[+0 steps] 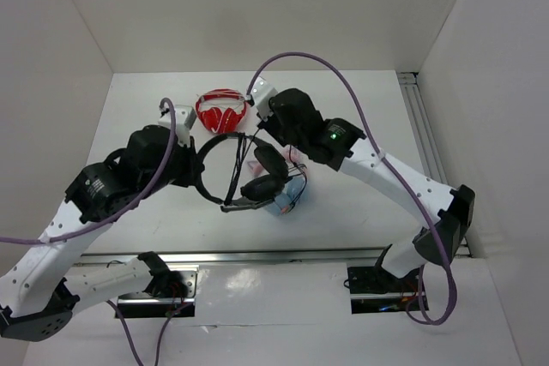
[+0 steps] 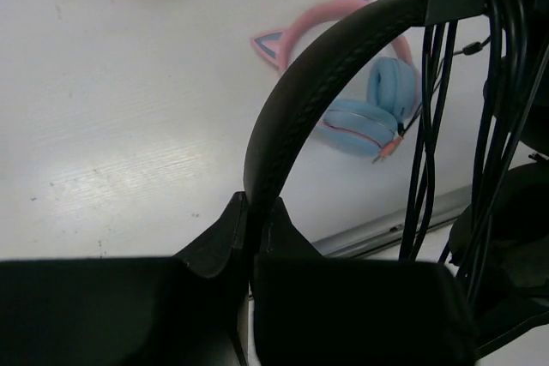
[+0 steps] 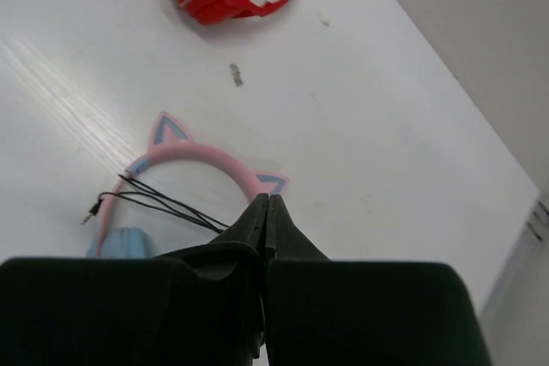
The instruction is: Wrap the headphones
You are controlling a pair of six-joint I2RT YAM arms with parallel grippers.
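Obs: left gripper (image 2: pixel 250 227) clenched on the headband of the headphones (image 1: pixel 264 186), which are held above the table (image 1: pixel 137 126), ear cups over the pink-and-blue cat-ear headphones (image 1: pixel 290 201). The cable (image 2: pixel 429 126) is draped in several strands over the top of the headband and hangs down. The right gripper (image 3: pixel 268 208) has its jaws pressed together (thin black strands run in to its fingertips; pinched or not, cannot tell). The red-and-white headphones (image 1: pixel 223 111) lie farther back on the table.
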